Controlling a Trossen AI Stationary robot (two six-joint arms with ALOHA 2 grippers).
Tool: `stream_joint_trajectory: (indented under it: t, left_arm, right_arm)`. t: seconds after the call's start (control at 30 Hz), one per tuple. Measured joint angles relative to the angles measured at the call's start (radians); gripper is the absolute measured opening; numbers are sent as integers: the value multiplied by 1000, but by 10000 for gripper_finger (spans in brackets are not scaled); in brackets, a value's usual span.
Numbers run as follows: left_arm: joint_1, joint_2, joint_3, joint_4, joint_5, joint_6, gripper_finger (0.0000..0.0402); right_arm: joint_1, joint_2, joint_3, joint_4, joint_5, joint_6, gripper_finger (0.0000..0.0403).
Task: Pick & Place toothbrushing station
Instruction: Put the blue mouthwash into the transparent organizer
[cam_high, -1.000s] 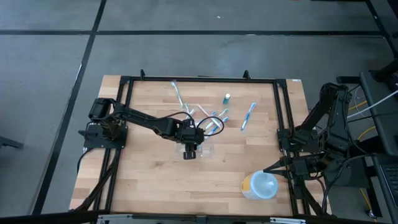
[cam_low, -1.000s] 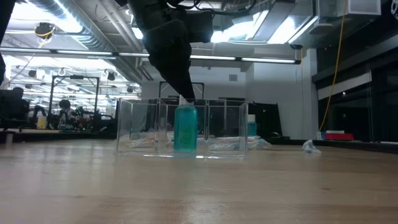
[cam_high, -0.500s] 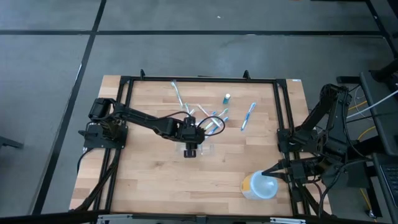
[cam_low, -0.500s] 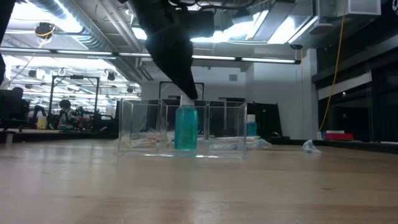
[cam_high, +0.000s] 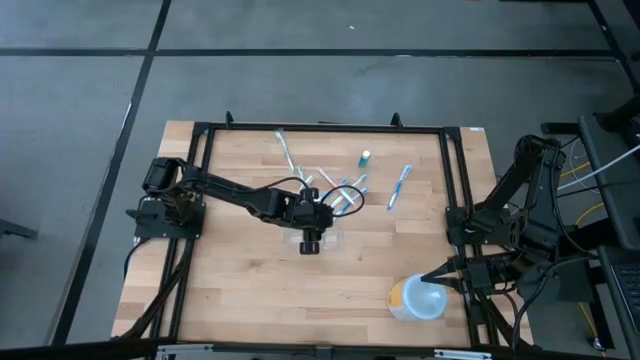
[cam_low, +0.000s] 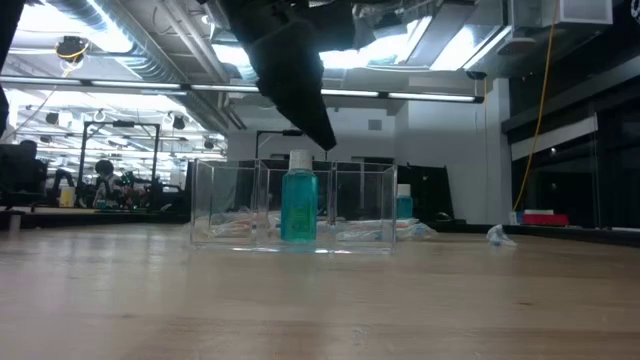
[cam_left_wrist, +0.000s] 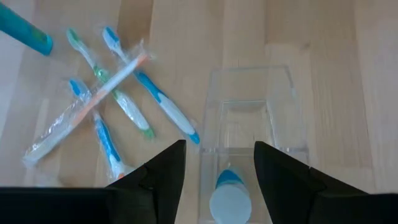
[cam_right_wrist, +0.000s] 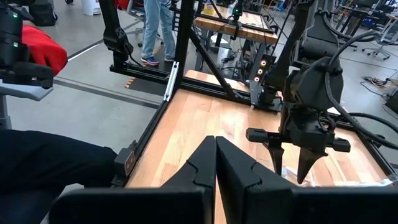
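The clear rectangular holder (cam_high: 328, 241) stands on the wooden table near its middle; it also shows in the low view (cam_low: 225, 210) and the left wrist view (cam_left_wrist: 249, 93). A teal bottle with a white cap (cam_low: 298, 205) stands upright in its middle compartment (cam_left_wrist: 229, 200). My left gripper (cam_high: 311, 243) is open and hovers just above the bottle's cap, touching nothing (cam_left_wrist: 219, 152). My right gripper (cam_right_wrist: 215, 146) is shut and empty at the table's right edge (cam_high: 430, 273).
Several wrapped toothbrushes (cam_high: 340, 195) lie just beyond the holder, also in the left wrist view (cam_left_wrist: 106, 93). More brushes (cam_high: 400, 186) and a small teal tube (cam_high: 366, 158) lie farther back. A round white and yellow container (cam_high: 417, 298) stands at the near right by my right gripper.
My left gripper has risen from the bottle's cap and gone a little toward the table's right edge, now clear of the bottle. The bottle stays upright in the holder's middle compartment. The holder has not moved.
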Motion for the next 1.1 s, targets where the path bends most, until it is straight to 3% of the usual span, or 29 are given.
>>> stream_joint_trajectory:
  t: [0.1, 0.27, 0.43, 0.6, 0.7, 0.83, 0.97, 1.1]
  left_arm:
    - [0, 0, 0, 21, -16, 9, 185]
    - [9, 0, 0, 137, -128, 42, 185]
    - [105, 0, 17, 194, -146, -13, 185]
    - [260, 0, 109, 173, -42, -41, 185]
    - [321, 0, 171, 147, -6, 1, 185]
    - [389, 0, 198, 146, 127, 82, 185]
    - [412, 0, 190, 125, 155, 167, 185]
    - [404, -2, 185, 67, 179, 201, 185]
  right_arm:
    - [0, 0, 0, 0, 3, 0, 13]
    - [0, 0, 0, 0, 3, 0, 13]
    - [22, -2, 0, 0, 36, -2, 13]
    - [78, -23, 0, 0, 100, -11, 13]
    - [118, -29, 0, -1, 121, -14, 13]
    - [169, -30, 0, -18, 146, -1, 13]
    - [191, -29, 0, -104, 189, 86, 13]
    - [169, -28, 0, -279, 191, 276, 13]
